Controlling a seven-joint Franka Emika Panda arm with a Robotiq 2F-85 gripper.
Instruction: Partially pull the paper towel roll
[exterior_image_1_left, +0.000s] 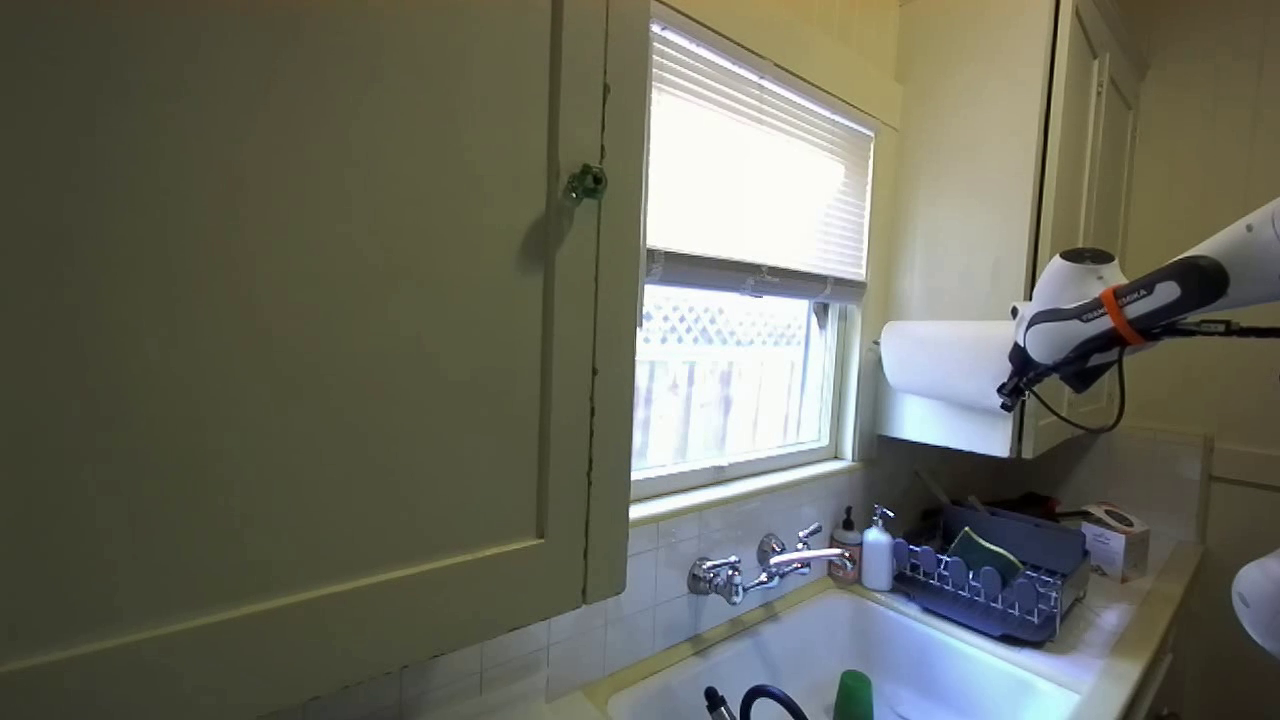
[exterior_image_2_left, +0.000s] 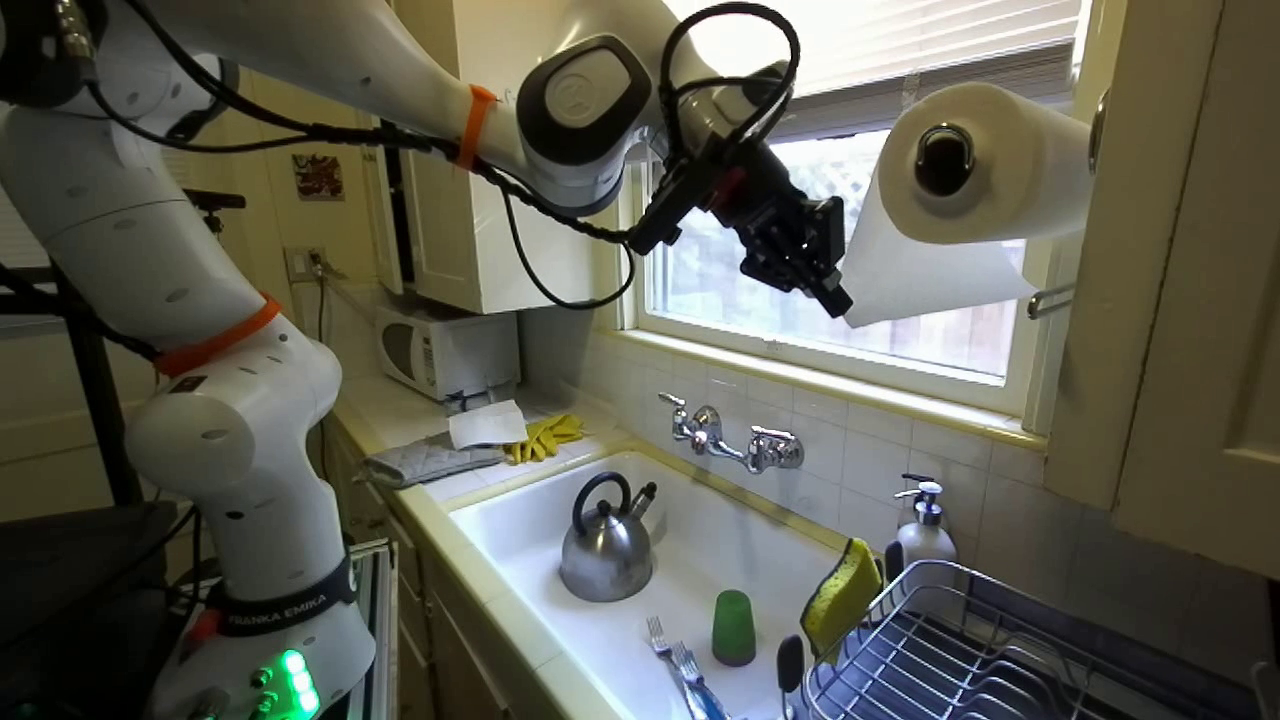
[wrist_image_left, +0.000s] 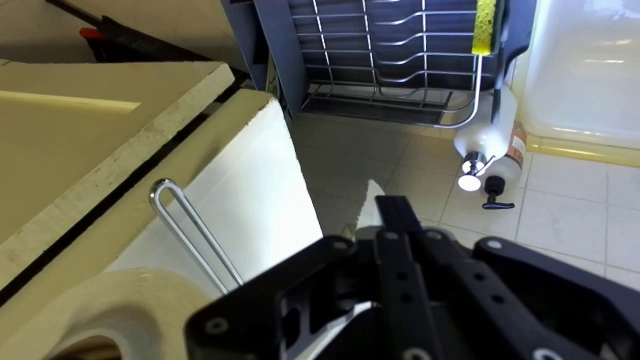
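The white paper towel roll (exterior_image_2_left: 1000, 160) sits on a metal holder at the cabinet side. It also shows in an exterior view (exterior_image_1_left: 935, 360) and at the lower left of the wrist view (wrist_image_left: 145, 305). A loose sheet (exterior_image_2_left: 925, 280) hangs from the roll and stretches toward my gripper (exterior_image_2_left: 838, 292). The gripper's fingertips (wrist_image_left: 395, 212) are together in the wrist view, and a jagged white paper corner (wrist_image_left: 369, 207) sticks out beside them. The gripper appears shut on the sheet's edge, below and beside the roll. The exact pinch is partly hidden by the fingers.
Upper cabinets (exterior_image_1_left: 970, 180) flank the window (exterior_image_2_left: 950, 330). Below are the sink (exterior_image_2_left: 690, 530) with a kettle (exterior_image_2_left: 606, 550) and green cup (exterior_image_2_left: 734, 625), the faucet (exterior_image_2_left: 735, 440), soap bottles (exterior_image_2_left: 925, 545) and a dish rack (exterior_image_2_left: 920, 650) with a sponge (exterior_image_2_left: 840, 600).
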